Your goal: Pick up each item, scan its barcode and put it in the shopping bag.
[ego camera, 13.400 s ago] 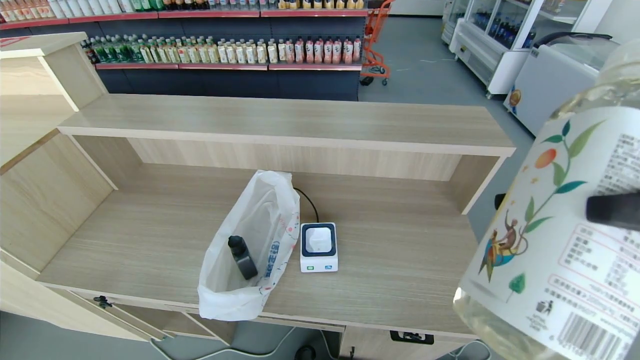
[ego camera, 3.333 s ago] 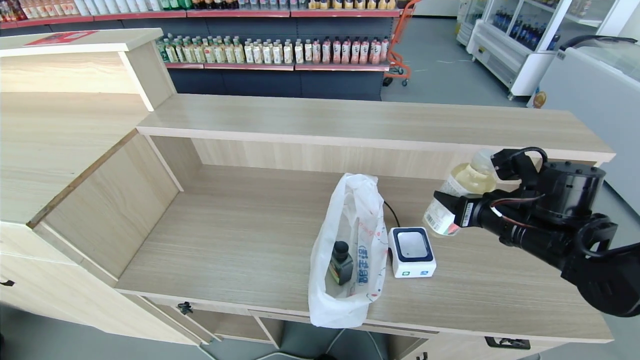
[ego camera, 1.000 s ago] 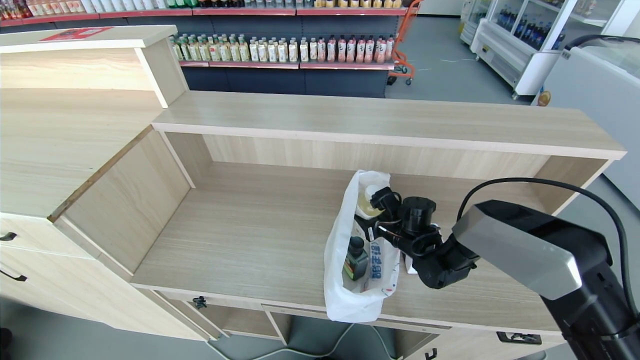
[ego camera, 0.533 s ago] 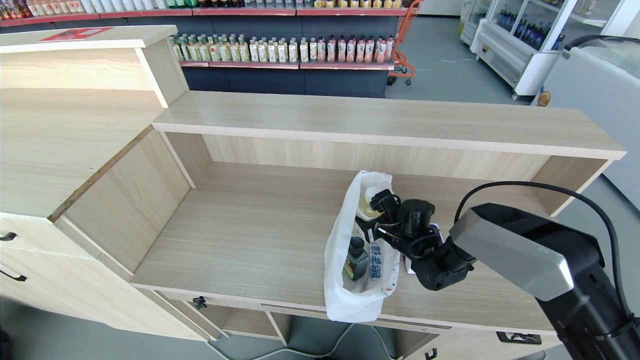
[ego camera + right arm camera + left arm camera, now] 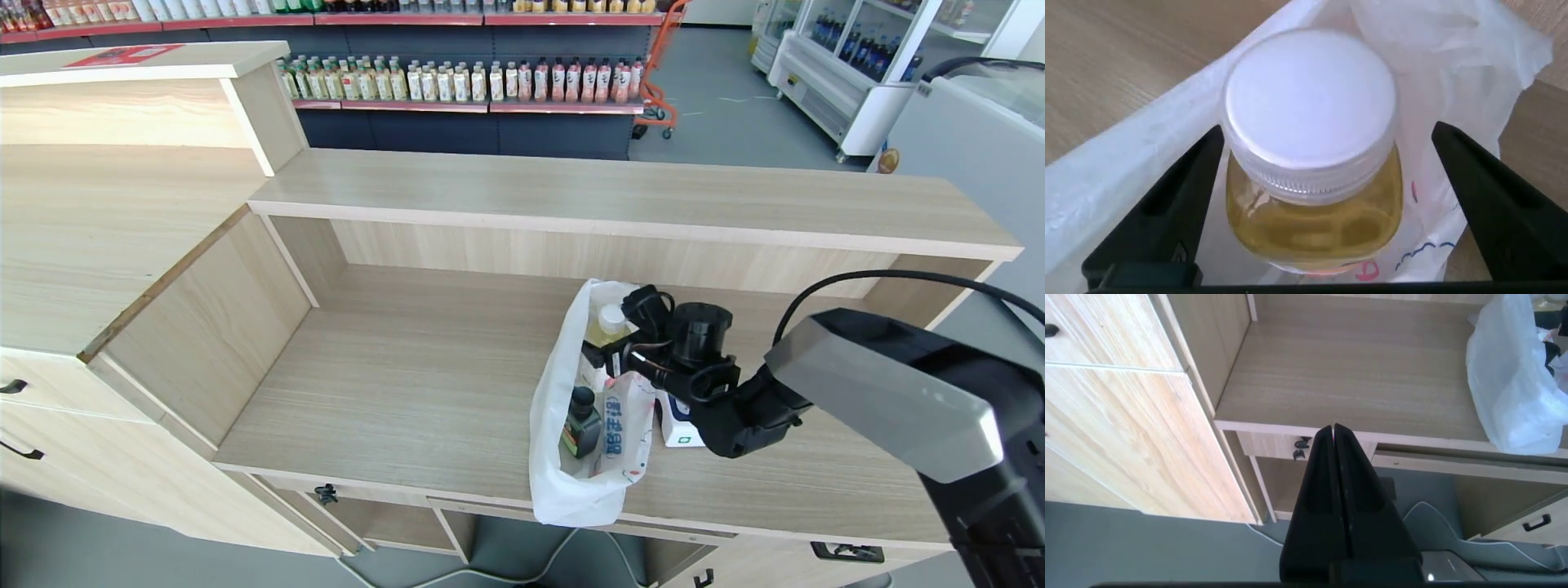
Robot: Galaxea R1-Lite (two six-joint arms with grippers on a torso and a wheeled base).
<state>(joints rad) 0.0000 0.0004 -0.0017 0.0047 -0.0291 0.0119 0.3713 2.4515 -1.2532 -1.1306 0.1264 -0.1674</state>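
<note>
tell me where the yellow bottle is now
Head view, right of centre: the yellow bottle stands at the far end of the shopping bag, behind the dark bottle.

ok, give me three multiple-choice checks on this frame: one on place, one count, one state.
1. Where is the scanner relative to the shopping bag?
A. inside it
B. beside it, on the robot's right
C. beside it, on the robot's left

2. How many bottles are in the bag?
A. one
B. two
C. four

3. The left gripper is:
A. shut, holding nothing
B. wide open
C. shut on a bottle

Answers:
1 B: the head view shows the scanner on the counter at the bag's right side.
2 B: a dark bottle and a pale bottle with a white cap show in the bag's mouth.
3 A: in the left wrist view its fingers are pressed together with nothing between them.
</note>
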